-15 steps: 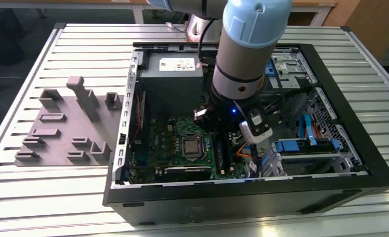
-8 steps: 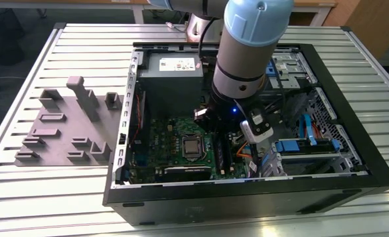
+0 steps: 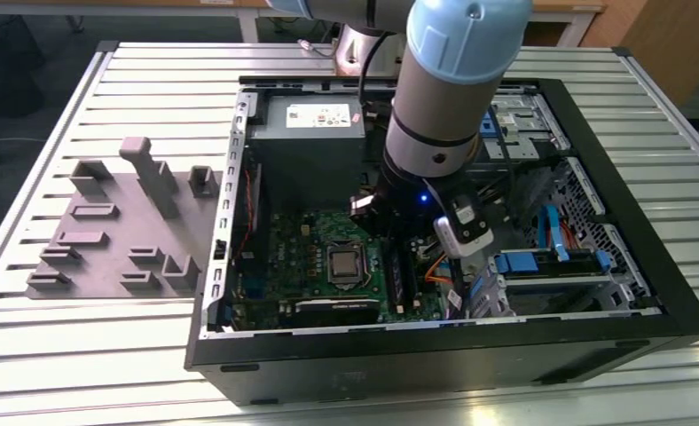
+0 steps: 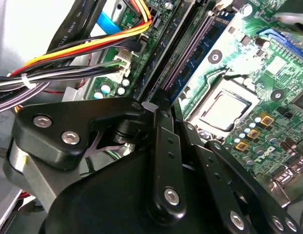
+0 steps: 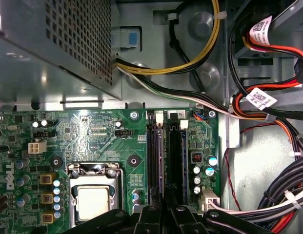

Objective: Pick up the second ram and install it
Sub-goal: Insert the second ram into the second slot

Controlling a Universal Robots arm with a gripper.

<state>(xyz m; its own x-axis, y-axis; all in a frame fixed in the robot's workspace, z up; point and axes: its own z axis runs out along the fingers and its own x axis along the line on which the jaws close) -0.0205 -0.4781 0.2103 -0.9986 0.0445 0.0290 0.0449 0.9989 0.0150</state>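
Memory slots [image 5: 167, 146] on the motherboard [image 3: 314, 244] are where the work stands. The arm reaches down into the open computer case [image 3: 633, 186], which lies on its side in the middle of the slatted bench [image 3: 113, 80], and the gripper [image 4: 158, 105] hangs straight over the slots' far end. That is probably so a stick can be pressed down along its own plane.

The second ram [image 4: 197, 51] appears as a blue-green board with dark chips, standing on edge in the slot bank and running away from the gripper's tip. I judge it to be in or entering its slot. Whether the gripper is clamped on it or has let go I cannot tell, because the black linkage hides the contact.

The second wrist view looks low along the slots, so it gives the stick's face and the orange, yellow and black cable bundle [image 4: 68, 53] beside it. The first wrist view looks squarely down and shows the slots edge-on, the processor socket [image 5: 95, 197] beside them, and the perforated power supply [image 5: 53, 44] beyond the board. The exterior view adds a grey parts fixture [image 3: 125, 231] with upright pegs, on the bench near the edge at the exterior view's left, just beside the case
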